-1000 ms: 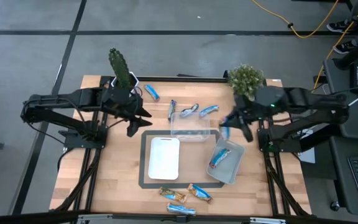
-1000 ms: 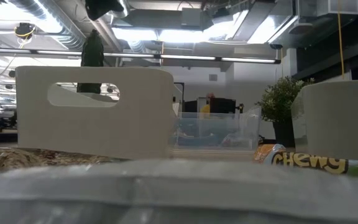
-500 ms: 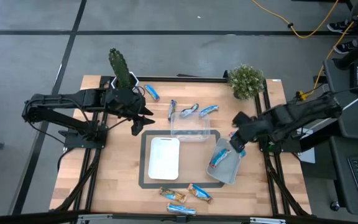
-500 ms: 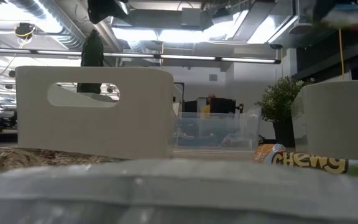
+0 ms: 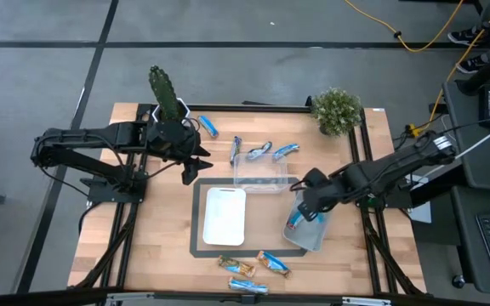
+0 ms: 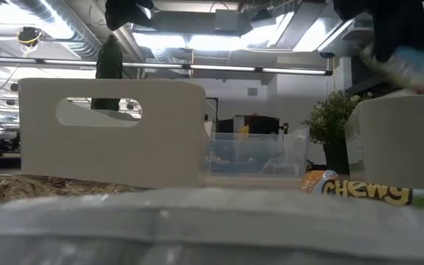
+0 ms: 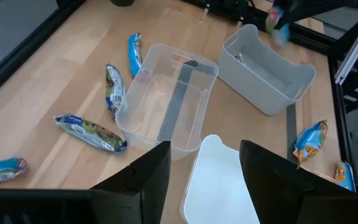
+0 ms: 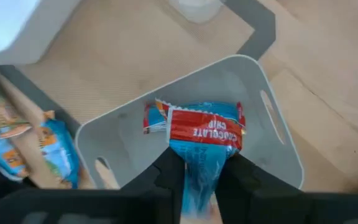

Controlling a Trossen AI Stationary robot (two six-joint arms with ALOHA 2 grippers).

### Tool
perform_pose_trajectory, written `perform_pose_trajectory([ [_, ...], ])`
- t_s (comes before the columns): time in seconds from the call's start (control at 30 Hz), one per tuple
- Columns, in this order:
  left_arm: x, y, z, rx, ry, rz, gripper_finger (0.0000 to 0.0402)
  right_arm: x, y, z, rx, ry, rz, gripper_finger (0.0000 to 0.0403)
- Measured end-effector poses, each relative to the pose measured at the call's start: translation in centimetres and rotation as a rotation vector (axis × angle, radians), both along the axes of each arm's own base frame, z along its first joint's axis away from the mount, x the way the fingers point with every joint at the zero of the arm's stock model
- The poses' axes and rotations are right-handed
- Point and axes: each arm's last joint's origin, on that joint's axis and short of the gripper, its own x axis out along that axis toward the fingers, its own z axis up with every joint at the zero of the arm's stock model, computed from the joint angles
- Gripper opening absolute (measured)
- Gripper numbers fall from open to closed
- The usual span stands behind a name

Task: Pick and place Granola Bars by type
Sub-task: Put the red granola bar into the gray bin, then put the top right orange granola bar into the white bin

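High view: the right gripper (image 5: 306, 202) is held over the grey bin (image 5: 316, 234), judged ready to drop a bar there. The left gripper (image 5: 196, 161) is parked beside the clear bin (image 5: 258, 173).

Right wrist view: a blue-red bar (image 8: 202, 144) is pinched above a matching bar (image 8: 155, 117) in the bin.

Left wrist view: the fingers (image 7: 146, 177) are spread, empty. Loose bars (image 7: 91, 131) are left on the table.

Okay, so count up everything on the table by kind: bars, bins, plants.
Granola bars: 9 (one held in the right pincer over the grey bin)
Bins: 3 (clear bin, white bin, grey bin)
Potted plants: 2 (cactus, leafy plant)
Total: 14
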Motion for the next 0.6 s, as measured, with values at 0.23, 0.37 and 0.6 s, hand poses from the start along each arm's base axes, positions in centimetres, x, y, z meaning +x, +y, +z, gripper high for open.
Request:
perform_pose_trajectory([
  [0.23, 0.0, 0.0, 0.0, 0.017, 0.001, -0.014, 0.0184, 0.6, 0.4, -0.6, 0.044, 0.017, -0.017, 0.0197],
  [0.37, 0.0, 0.0, 0.0, 0.025, 0.003, -0.02, 0.0185, 0.2, 0.4, -0.1, 0.053, 0.003, -0.006, 0.0256],
  [0.6, -0.1, 0.0, -0.1, 0.048, 0.014, -0.039, 0.0184, 1.6, 5.6, 1.6, 0.149, -0.376, 0.583, 0.0269],
])
